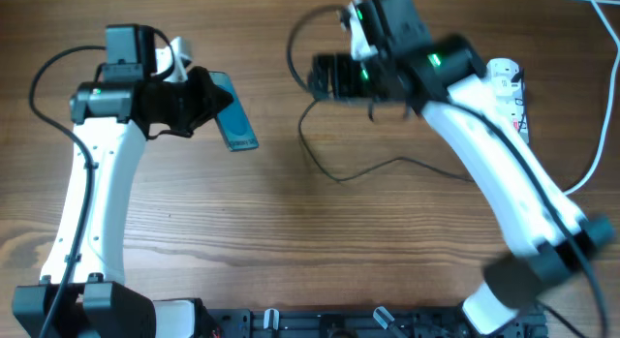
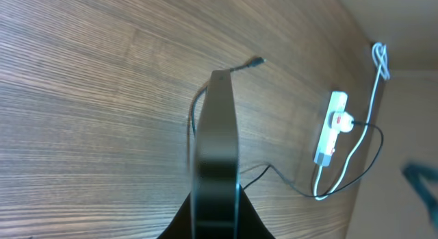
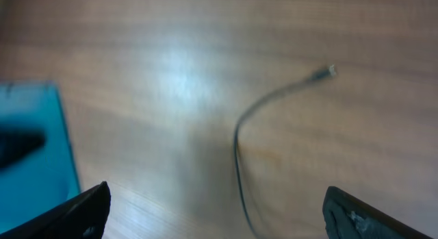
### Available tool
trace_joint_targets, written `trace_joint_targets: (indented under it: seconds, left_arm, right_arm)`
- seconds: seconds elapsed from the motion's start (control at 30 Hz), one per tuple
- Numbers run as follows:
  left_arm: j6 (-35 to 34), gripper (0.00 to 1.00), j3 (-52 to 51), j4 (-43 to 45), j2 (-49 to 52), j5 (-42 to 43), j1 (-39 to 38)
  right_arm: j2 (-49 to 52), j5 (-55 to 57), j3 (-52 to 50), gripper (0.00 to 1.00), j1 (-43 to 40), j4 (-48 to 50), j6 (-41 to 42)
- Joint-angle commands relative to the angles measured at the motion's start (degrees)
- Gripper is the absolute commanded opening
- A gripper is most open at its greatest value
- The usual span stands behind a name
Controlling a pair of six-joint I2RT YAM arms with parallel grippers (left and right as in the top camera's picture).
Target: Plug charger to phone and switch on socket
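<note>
My left gripper (image 1: 205, 104) is shut on the phone (image 1: 235, 125), a slim teal slab that sticks out toward the table's middle. In the left wrist view the phone (image 2: 215, 143) shows edge-on between the jaws. The charger (image 1: 387, 166), a thin dark cable, curls across the wood. Its small plug tip (image 3: 329, 71) lies free on the table, ahead of my right gripper (image 3: 219, 218). That gripper (image 1: 325, 76) hovers open with nothing between its fingers (image 3: 87, 210). The phone's teal face (image 3: 34, 150) fills the left of the right wrist view. The white socket (image 2: 331, 126) lies farther off, half under the right arm (image 1: 505, 81).
A thick white cord (image 1: 599, 135) runs from the socket along the table's right edge. The robot's own black cable (image 1: 295, 43) loops above the right gripper. Bare wood (image 1: 291, 241) lies between the two arm bases.
</note>
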Motion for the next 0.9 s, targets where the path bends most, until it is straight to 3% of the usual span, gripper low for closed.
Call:
trace_joint_targets:
  seconds: [0.0,0.1,0.13,0.17,0.3,0.43,0.77,0.8,0.87]
  left_arm:
    - [-0.42,0.04,0.48,0.28,-0.63,3.28,0.63]
    - [-0.39,0.04,0.48,-0.44,-0.63,3.26,0.59]
    - [-0.37,0.04,0.48,-0.63,-0.63,3.23,0.59]
    - [-0.37,0.04,0.48,-0.63,-0.63,3.23,0.59]
    - [-0.39,0.04,0.48,-0.55,-0.63,3.21,0.59]
    - [-0.39,0.04,0.48,-0.81,-0.63,3.19,0.59]
    - [-0.39,0.04,0.48,-0.79,-0.63,2.95,0.59]
    - [-0.39,0.04,0.48,-0.79,-0.63,2.95,0.59]
    - [-0.39,0.04,0.48,-0.79,-0.63,2.95,0.59]
  right_arm:
    - [11.54,1.73,4.57,1.00,-0.24,4.13,6.93]
    - [17.55,8.63,4.55,0.99,-0.87,7.32,19.04]
    - [18.97,8.85,4.52,0.72,-1.16,8.46,19.30]
    - [20.17,9.27,4.52,0.62,-1.33,9.38,19.30]
    - [25.73,10.47,4.52,0.61,-2.73,11.93,23.12]
    - [30.49,7.02,4.50,0.51,-5.42,15.10,25.38]
    - [36.74,7.65,3.85,0.50,-5.68,19.10,27.36]
    - [36.89,7.67,3.82,0.47,-5.68,19.19,27.65]
    - [37.00,7.69,3.80,0.31,-5.68,19.28,27.69]
